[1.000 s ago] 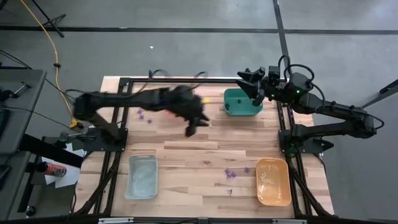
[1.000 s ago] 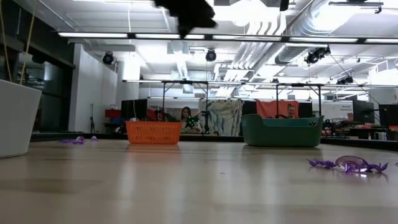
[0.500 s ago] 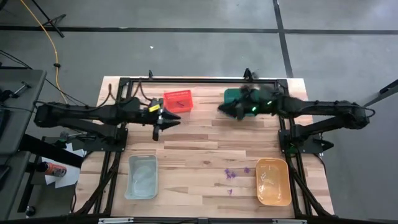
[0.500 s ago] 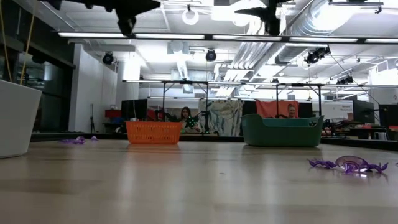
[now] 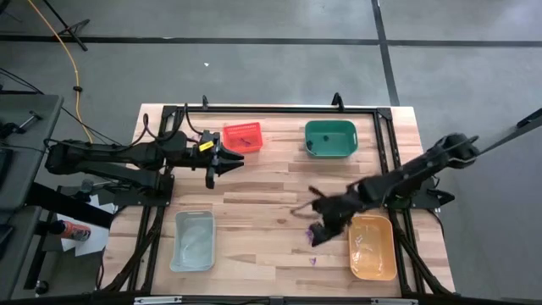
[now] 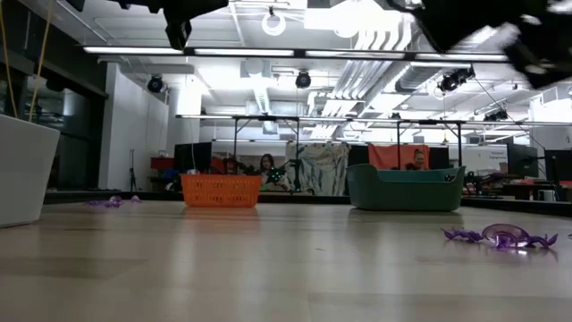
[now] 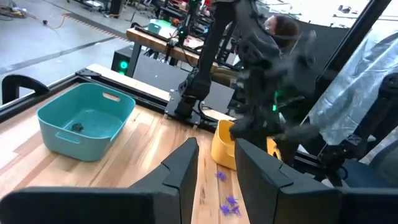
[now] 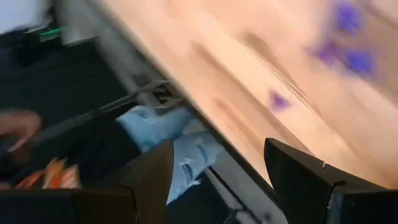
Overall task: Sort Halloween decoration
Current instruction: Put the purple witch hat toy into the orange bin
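Small purple trinkets (image 5: 312,238) lie on the wooden table beside the orange bin (image 5: 373,247); they also show in the low view (image 6: 500,237) and both wrist views (image 7: 230,205) (image 8: 348,18). More purple trinkets (image 6: 112,202) lie at the far left. A small dark trinket (image 7: 77,127) sits in the green bin (image 5: 330,138). My right gripper (image 5: 323,217), blurred, hangs open well above the trinkets by the orange bin. My left gripper (image 5: 215,167) is held level near the red bin (image 5: 243,137), fingers (image 7: 185,167) apart with nothing between them.
A clear bin (image 5: 193,240) stands at the near left. A black frame rail (image 5: 271,108) runs along the table's far edge. Bare wood lies between the bins in the middle. People sit in the room beyond the far edge (image 6: 266,165).
My right gripper has swung from above the green bin toward the table's near edge and down, rolling as it went, to above the purple trinkets. My left gripper has drawn back from the table's middle toward the left edge, uncovering the red bin, then kept still.
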{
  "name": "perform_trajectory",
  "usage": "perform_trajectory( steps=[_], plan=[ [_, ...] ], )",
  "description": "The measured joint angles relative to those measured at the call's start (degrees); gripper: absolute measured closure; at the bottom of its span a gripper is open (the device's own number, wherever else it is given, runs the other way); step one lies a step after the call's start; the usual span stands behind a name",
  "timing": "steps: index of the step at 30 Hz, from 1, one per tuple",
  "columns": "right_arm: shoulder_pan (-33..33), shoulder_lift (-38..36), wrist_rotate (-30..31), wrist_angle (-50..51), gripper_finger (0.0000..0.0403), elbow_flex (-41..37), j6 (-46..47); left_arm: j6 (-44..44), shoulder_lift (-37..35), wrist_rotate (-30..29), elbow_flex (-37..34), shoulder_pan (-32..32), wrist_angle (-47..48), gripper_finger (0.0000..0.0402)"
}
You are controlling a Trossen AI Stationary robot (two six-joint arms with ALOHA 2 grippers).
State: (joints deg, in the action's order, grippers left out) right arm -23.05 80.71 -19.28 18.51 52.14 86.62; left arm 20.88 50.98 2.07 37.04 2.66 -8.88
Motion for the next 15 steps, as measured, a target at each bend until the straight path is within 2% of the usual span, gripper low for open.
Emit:
perform_trajectory(
  steps=[4, 7, 11, 15],
  plan=[
    [-4.3, 5.4, 0.5, 0.4, 0.0158, 0.0, 12.9, 0.0, 0.0, 0.0, 0.0, 0.0, 0.0, 0.0307],
    [-6.1, 8.9, 0.6, -2.5, 0.0158, 0.0, 17.9, 0.0, 0.2, 0.0, 0.0, 0.0, 0.0, 0.0307],
    [-7.3, 12.5, 0.4, -3.2, 0.0158, 2.7, 20.3, 0.0, 0.2, 0.0, 0.0, 0.0, 0.1, 0.0307],
    [-7.4, 16.1, 0.3, 2.7, 0.0158, 8.6, 19.7, 0.0, 0.2, 0.0, 0.0, 0.0, 0.3, 0.0307]
  ],
)
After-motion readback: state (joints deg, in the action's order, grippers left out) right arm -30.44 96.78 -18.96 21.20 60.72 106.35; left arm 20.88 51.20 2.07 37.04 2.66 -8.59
